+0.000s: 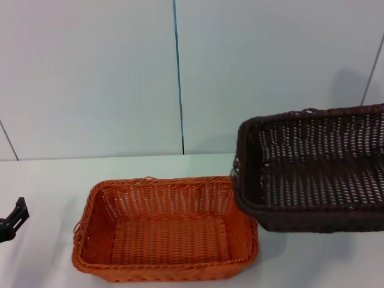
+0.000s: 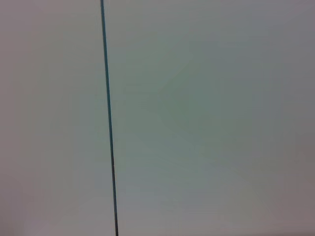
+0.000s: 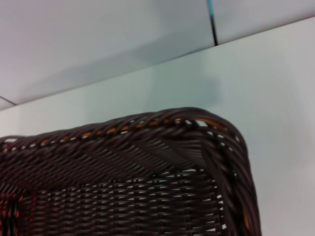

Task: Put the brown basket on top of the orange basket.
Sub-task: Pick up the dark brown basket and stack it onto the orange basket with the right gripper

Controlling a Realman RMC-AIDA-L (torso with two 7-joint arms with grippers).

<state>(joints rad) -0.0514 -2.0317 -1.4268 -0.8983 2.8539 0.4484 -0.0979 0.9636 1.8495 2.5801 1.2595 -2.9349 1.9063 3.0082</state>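
Orange basket [image 1: 165,231] sits flat on the white desk [image 1: 42,180], nothing inside. Brown basket [image 1: 312,168] is up off the desk to its right, tilted w/ the open side facing the camera, also nothing in it, its left corner overlapping the orange one's right rim. Both rectangular woven wicker-type, open-weave sloped sides, braided rims. Plain pale wall panels [image 1: 90,72] behind. Left end effector [image 1: 13,221] hangs low at the far left edge; can't tell its state. Right end effector isn't visible.
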